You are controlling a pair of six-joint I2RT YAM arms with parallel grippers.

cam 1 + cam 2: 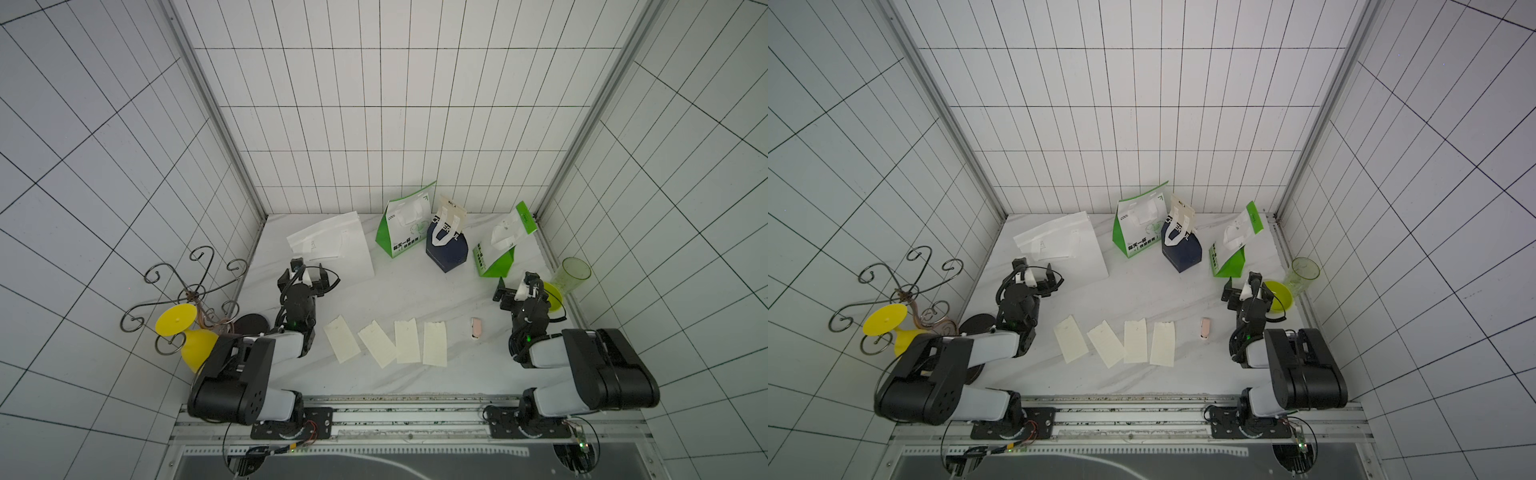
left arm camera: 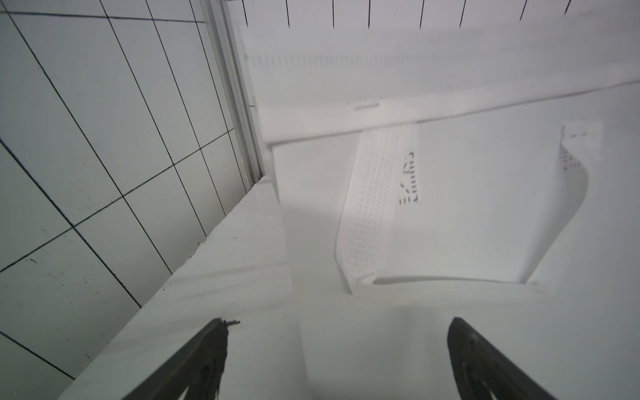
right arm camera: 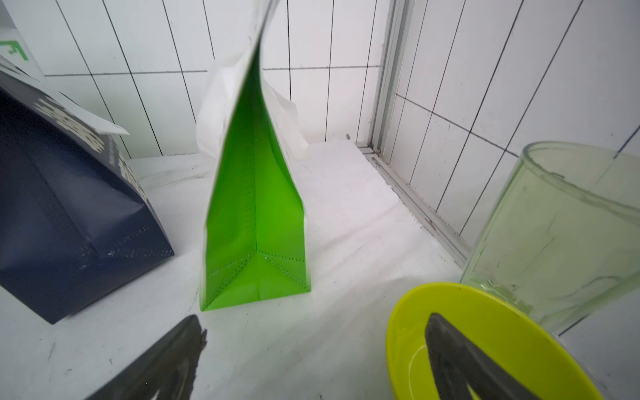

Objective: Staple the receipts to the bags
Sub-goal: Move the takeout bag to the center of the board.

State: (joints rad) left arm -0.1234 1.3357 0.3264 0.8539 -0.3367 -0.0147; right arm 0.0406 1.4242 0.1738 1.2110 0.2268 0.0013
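Four receipts (image 1: 407,341) | four bags (image 1: 448,249) | left gripper (image 2: 337,322), right gripper (image 3: 315,318): jaws apart, empty

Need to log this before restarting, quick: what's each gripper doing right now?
Left gripper: open, holding nothing, facing the plain white bag.
Right gripper: open, holding nothing, facing a green-and-white bag.

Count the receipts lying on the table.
4, in a row near the table's front edge: first receipt, second receipt, third receipt, fourth receipt, from the robot's left to right. None looks hidden.
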